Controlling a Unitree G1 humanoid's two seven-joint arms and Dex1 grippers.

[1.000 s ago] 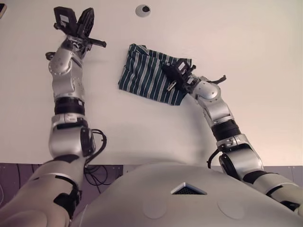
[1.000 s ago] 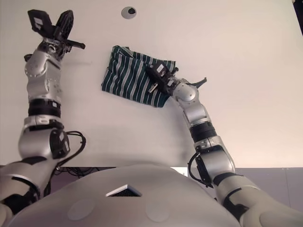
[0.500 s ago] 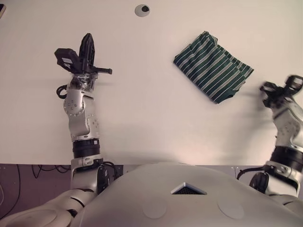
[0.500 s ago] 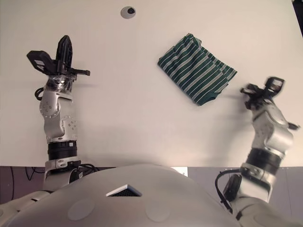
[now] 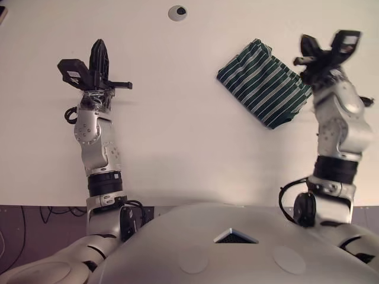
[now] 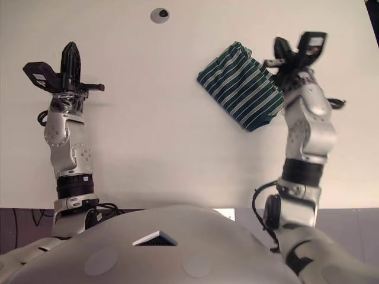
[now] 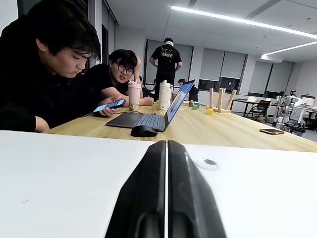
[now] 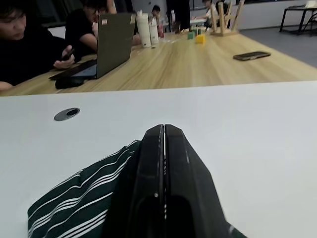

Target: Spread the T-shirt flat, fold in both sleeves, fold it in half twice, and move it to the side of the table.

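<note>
The right claw (image 5: pixel 307 44) is standing raised on an upright forearm, its two fingers (image 8: pixel 162 148) pressing together with only a thin seam between them and nothing pinched. The T-shirt (image 5: pixel 260 83) is lying folded into a compact green, white-striped packet just to this claw's left, on the white table (image 5: pixel 177 136). Its nearest corner is running under the claw's wrist in the eye views. In the right wrist view the striped cloth is showing directly beneath the fingers; whether claw and cloth are touching cannot be told.

The left claw (image 5: pixel 98 48) is also standing raised, well apart from the T-shirt, which is lying far off to its right. Its fingers (image 7: pixel 167 188) are likewise pressing together, gripping nothing.

A round grey grommet (image 5: pixel 178 12) is sitting in the table beyond both claws, roughly between them and nearer the left claw's side.
</note>
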